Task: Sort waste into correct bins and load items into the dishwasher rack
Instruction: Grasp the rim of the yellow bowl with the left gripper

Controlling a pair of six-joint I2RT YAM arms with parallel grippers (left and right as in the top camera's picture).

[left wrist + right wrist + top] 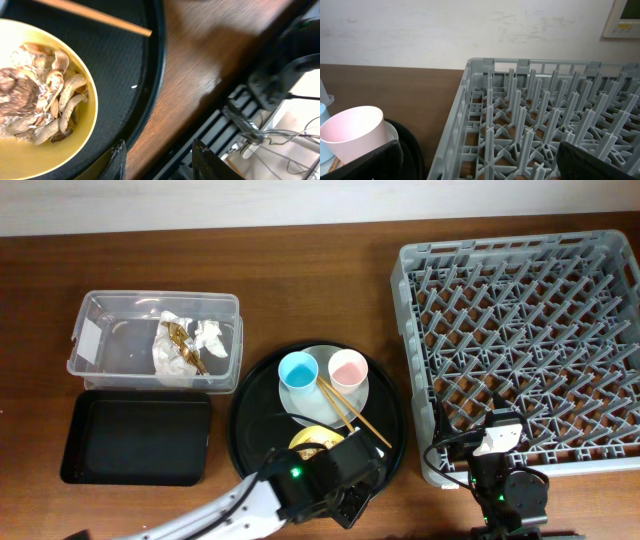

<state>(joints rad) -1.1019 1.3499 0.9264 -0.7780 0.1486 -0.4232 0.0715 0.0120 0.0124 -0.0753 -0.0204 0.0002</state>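
Note:
A small yellow bowl (30, 155) of beige-brown food scraps (40, 100) sits on the round black tray (130, 65), partly under my left arm in the overhead view. My left gripper (162, 162) is open beside the bowl, at the tray's rim, with only table wood between its fingers. A blue cup (298, 370) and a pink cup (349, 368) stand on the plate (325, 408), with the chopsticks (350, 412) lying across it. The napkin (205, 335) and wrapper (180, 340) lie in the clear tub (100, 340). My right gripper (480, 170) is open wide at the grey rack's (520, 330) front left corner.
A shallow black rectangular tray (135, 435) lies in front of the clear tub, at the left. In the right wrist view, the pink cup (352, 130) stands left of the rack wall (470, 100). Cables hang off the table's front edge by the right arm.

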